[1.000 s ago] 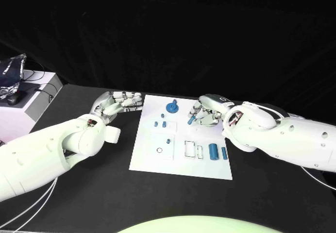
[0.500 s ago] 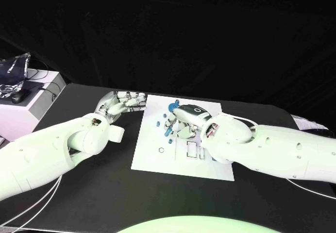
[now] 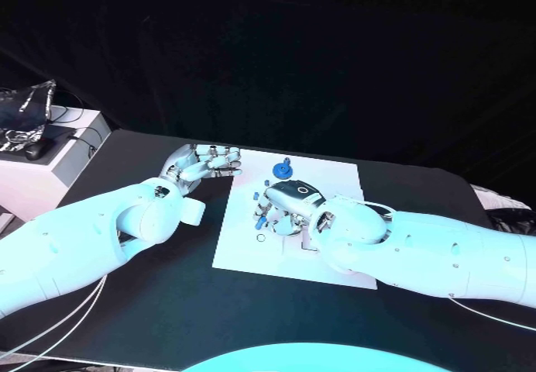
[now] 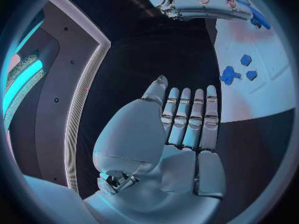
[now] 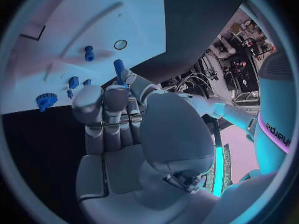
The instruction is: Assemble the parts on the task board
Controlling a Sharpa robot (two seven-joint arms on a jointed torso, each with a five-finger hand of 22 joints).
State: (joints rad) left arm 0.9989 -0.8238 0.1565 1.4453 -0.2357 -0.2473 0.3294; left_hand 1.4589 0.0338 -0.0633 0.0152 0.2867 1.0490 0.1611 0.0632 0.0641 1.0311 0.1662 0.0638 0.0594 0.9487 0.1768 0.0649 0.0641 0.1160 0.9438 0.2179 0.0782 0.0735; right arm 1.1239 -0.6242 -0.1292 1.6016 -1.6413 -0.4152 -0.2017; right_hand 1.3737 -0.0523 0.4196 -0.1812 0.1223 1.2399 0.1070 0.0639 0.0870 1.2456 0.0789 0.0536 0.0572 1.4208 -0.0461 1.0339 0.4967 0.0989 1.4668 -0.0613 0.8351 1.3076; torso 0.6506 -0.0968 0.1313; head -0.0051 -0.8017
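While the right hand (image 3: pixel 286 203) sits over the left-middle of the task board (image 3: pixel 335 267) in the head view, it's got a small blue peg (image 5: pixel 118 67) pinched between its fingertips, with the other fingers curled in beside it. In the right wrist view the peg sticks out past the fingertips with its long axis pointing toward the board, so it looks roughly end-on to the surface rather than lying flat.

What matters here: the round hole (image 5: pixel 120 45) in the board lies just beyond the peg's tip in the right wrist view, near it but not lined up as far as one can tell. In the head view that same hole (image 3: pixel 262 238) shows just below and left of the hand. So the peg probably needs a small shift toward the hole before it goes down, keeping that axis upright. That's a guess from the layout, mind.

Other blue parts are standing on the board already: a gear-like piece (image 3: pixel 282 168) near the top edge in the head view, plus a few small ones (image 5: pixel 74 82).

The left hand (image 3: pixel 201 164) is off the board's upper left corner, fingers straight, side by side, holding nothing. Right hand is clearly nearer and doing the work.
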